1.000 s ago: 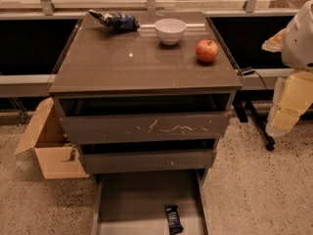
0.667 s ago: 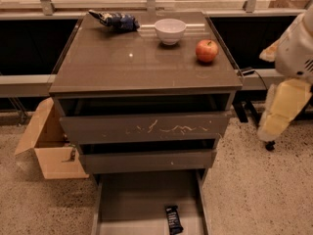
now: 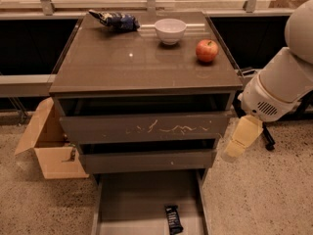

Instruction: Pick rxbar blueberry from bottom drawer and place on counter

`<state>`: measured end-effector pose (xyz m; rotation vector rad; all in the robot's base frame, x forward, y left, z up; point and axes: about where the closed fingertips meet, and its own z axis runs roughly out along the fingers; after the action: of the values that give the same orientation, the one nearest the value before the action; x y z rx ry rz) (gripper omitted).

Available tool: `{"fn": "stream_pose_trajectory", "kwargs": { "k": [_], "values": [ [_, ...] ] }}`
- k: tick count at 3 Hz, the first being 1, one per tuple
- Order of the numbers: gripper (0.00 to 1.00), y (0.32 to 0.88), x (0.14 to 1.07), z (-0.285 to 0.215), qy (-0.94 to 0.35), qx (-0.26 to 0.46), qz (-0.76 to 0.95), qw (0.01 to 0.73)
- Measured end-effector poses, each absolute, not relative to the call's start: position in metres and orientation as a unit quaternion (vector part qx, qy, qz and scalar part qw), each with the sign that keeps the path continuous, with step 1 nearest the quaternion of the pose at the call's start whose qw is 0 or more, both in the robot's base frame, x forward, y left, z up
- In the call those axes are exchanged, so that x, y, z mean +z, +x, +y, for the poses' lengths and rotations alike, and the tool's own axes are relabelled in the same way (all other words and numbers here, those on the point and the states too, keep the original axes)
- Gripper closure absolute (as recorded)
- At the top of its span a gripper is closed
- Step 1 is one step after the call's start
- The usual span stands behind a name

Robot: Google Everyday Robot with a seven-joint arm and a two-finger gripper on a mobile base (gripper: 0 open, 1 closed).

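Snack bar: we are seeing the snack bar lying flat on the floor of the bottom drawer, toward its near right part, apart from the side walls; nothing is touching it.
Bottom drawer: it is standing pulled out toward us at floor level, which we are reading as the reason the bar is open to a reach from above.
Upper drawers: the scratched drawer and the middle drawer are sitting pushed in, so they are not overhanging the bar.
Gripper: the gripper is hanging to the right of the cabinet, level with the middle drawer, pointing down and left; it is well apart from the bar and carrying nothing of the task. Whether it is open or closed we are unable to tell.
Arm: the arm is reaching in from the far right, beside the cabinet, not over it, and we are judging this a descent toward the open drawer.
Counter: the counter is carrying a snack bag far left, a bowl far middle and an apple on the right; we are counting the bare near half as the likely spot for the bar.
Box: a cardboard box is sitting on the floor left of the cabinet, out of the way.
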<state>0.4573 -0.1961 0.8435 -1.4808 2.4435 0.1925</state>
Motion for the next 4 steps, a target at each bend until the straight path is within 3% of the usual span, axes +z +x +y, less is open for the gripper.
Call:
{"fn": "stream_pose_trajectory", "kwargs": {
  "k": [1,4],
  "values": [
    [0.00,0.457,0.844,-0.196,-0.512,0.067,0.845,0.139],
    [0.00,0.461,0.723,-0.131,-0.418,0.194,0.881,0.104]
  ]
}}
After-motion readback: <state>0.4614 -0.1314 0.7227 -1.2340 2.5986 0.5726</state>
